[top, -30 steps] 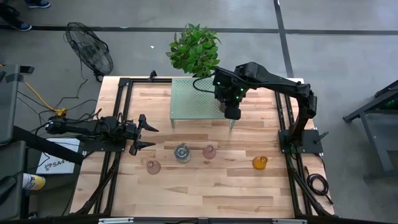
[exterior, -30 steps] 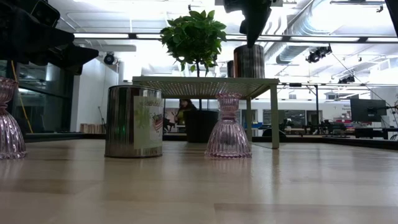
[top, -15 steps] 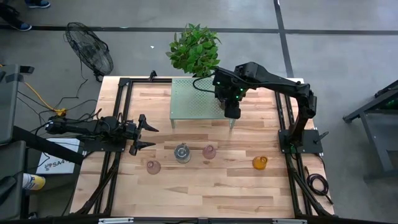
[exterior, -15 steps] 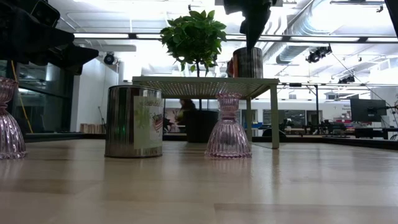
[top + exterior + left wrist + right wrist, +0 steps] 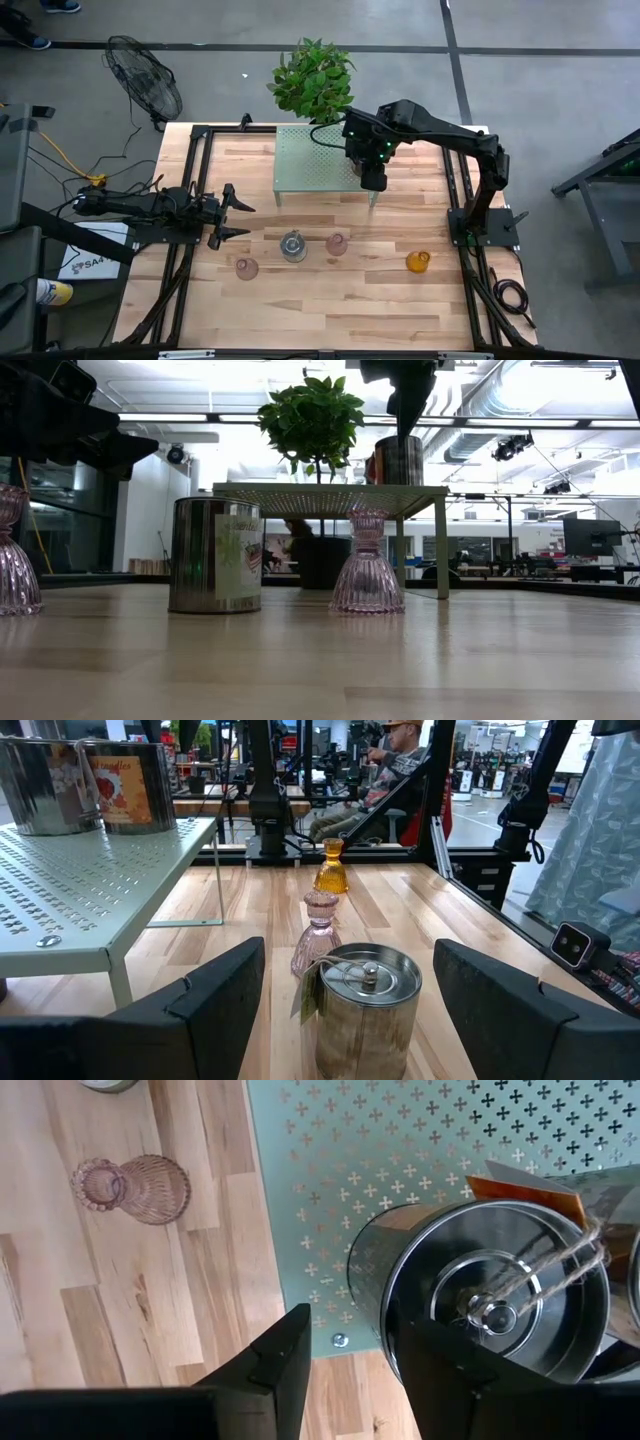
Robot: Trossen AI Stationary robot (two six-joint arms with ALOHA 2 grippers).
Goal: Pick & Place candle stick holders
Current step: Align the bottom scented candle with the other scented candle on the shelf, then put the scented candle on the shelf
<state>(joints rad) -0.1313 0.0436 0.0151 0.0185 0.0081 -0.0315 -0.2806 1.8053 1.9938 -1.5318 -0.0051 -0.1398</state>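
My right gripper (image 5: 352, 1350) is open and points down over the near right corner of the green shelf (image 5: 310, 160). A silver holder (image 5: 490, 1300) with a twine loop and an orange tag stands just below it, beside a second one (image 5: 40, 780). Their bases rest on the shelf. On the table stand a third silver holder (image 5: 293, 245), two pink glass holders (image 5: 337, 243) (image 5: 246, 267) and an amber one (image 5: 418, 261). My left gripper (image 5: 232, 212) waits open and level at the table's left side.
A potted plant (image 5: 312, 78) stands behind the shelf at the far edge. Black frame rails (image 5: 190, 180) run along the table's left and right sides. Bare wood lies in front of the row of holders toward the near edge.
In the low view, the orange tag of the silver holder under my right gripper has come into sight at the holder's side. The gripper has stayed over it.
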